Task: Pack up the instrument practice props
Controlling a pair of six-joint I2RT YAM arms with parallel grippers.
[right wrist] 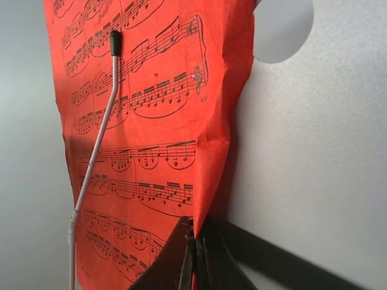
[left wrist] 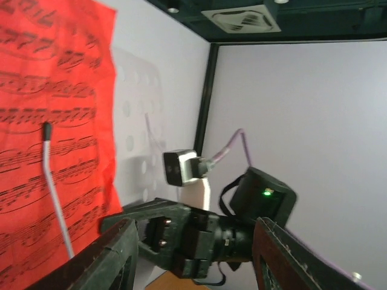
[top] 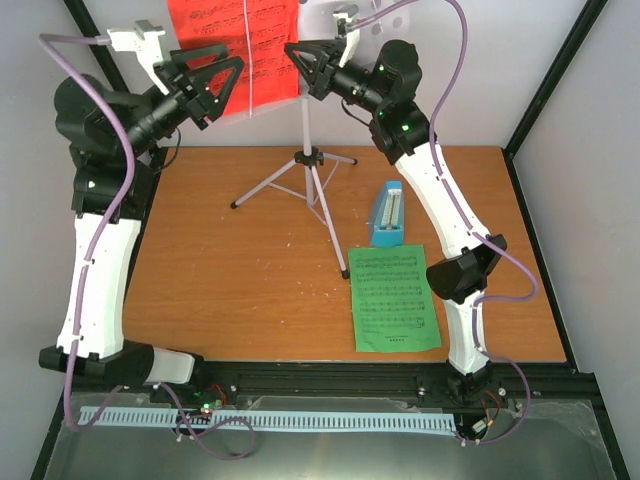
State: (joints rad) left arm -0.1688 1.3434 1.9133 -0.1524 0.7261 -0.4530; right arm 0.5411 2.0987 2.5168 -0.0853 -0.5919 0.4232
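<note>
One red sheet-music page [top: 235, 45] rests upright against the grey perforated tray [right wrist: 302, 151] of the single silver music stand [top: 304, 120]. The page's long axis runs 12 to 6 o'clock in the top view, and a thin wire page-holder [right wrist: 97, 145] lies across its face. The right pincer [right wrist: 193, 241] is closed tight on the page's 3 o'clock edge, next to the bare tray. The left pincer [left wrist: 190, 241] is about half open with nothing between its fingers, just beside the page's 9 o'clock edge.

The stand's three legs spread on the brown bench [top: 230, 270] near 12 o'clock. One blue metronome [top: 388, 215] sits at 4 o'clock from the tripod, its narrow end toward 12. Just below it at 6 o'clock, one green sheet-music page [top: 395, 298] lies flat, long axis 12 to 6.
</note>
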